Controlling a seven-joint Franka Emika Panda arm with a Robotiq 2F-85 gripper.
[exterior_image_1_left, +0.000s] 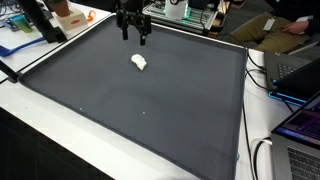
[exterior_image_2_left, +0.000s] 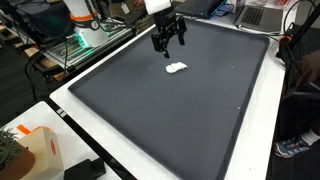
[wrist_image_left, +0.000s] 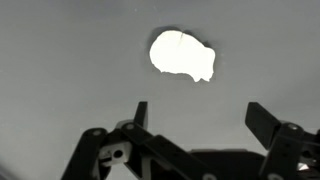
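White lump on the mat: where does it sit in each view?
Exterior view: white lump upper centre-left on the dark mat, just below the gripper.
Exterior view: white lump upper centre, just below the gripper.
Wrist view: white lump top centre, above the gripper.
Shared landmark: the open gripper, close to the white lump but not touching it.

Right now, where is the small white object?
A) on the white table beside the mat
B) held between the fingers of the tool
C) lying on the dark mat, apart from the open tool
C: the white object lies free on the dark mat; the tool hangs open near it, holding nothing.
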